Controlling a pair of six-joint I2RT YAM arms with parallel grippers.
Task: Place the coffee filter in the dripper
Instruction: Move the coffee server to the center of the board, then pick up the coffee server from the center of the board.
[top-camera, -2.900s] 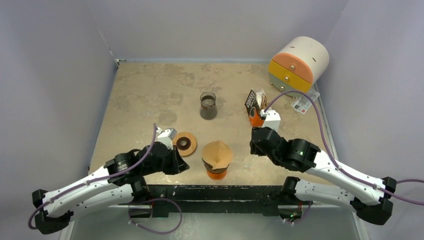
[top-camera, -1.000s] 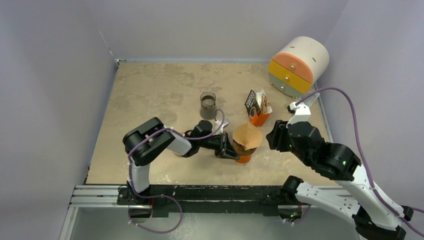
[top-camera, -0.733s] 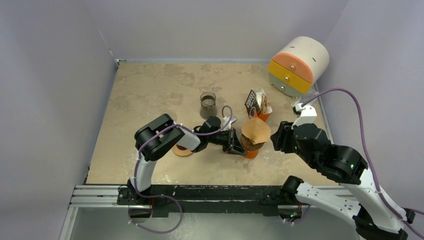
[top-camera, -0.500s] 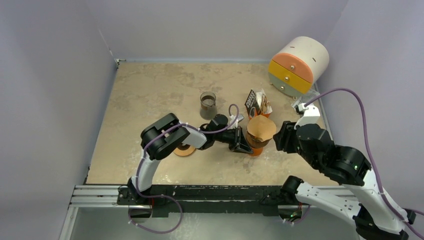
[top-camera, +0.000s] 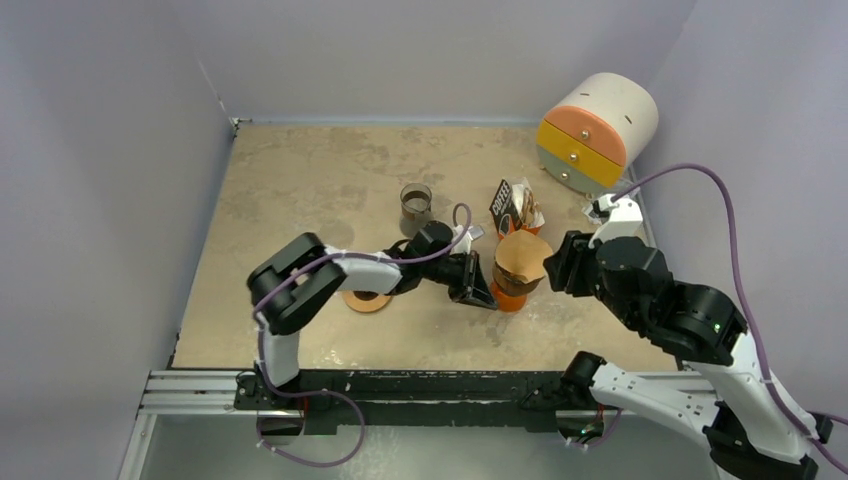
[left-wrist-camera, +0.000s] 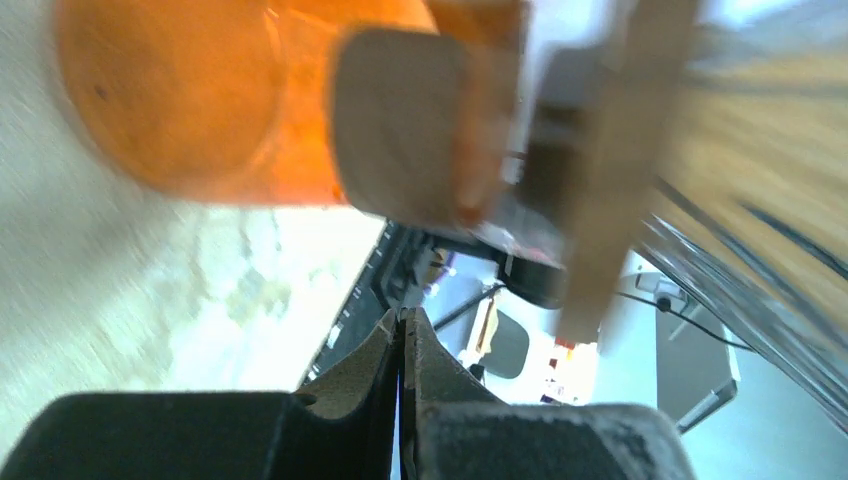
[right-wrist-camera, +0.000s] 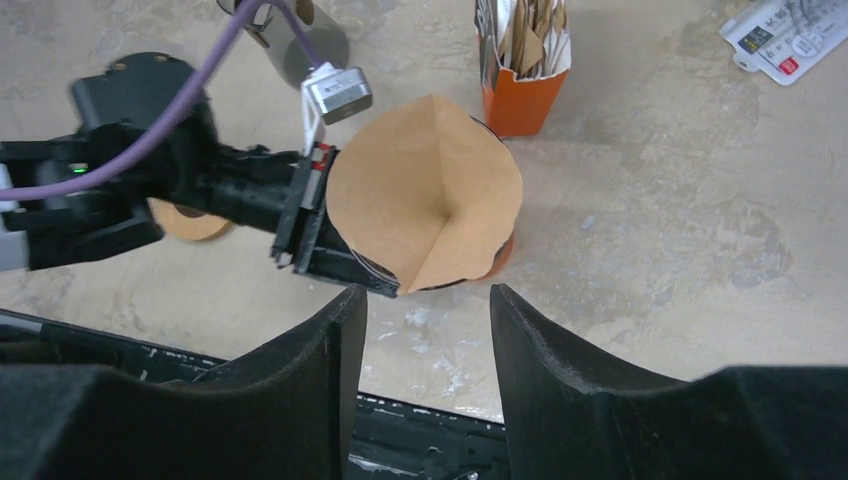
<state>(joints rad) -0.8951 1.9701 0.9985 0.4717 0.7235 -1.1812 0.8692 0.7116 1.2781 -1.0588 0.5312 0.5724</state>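
Left fingers (left-wrist-camera: 408, 338) pinched shut on nothing, tips against the left side of the dripper (top-camera: 510, 294); right fingers (top-camera: 556, 268) half open and empty, poised just right of it. Filter (right-wrist-camera: 425, 205) already seated in the dripper's mouth, brown cone open upward, rim flaring past the orange body. Judged feather-light, thin, floppy paper: easily creased, torn or knocked askew, so best pinched gently at the free rim or along the seam fold, never squeezed across the cone. Dripper probably light too, liable to slide or tip under a sideways push from shut fingers. Tight on the far side, with filter box (top-camera: 515, 212) just beyond the dripper and glass (top-camera: 415, 203) farther left; disc (top-camera: 366, 300) to the left, partly under the left arm. Open worktop (top-camera: 300, 200) on the near side and to the right, the near edge not far off. Safest exit for both arms, by this reckoning: straight up, or back toward the near side, clear of the paper's rim.
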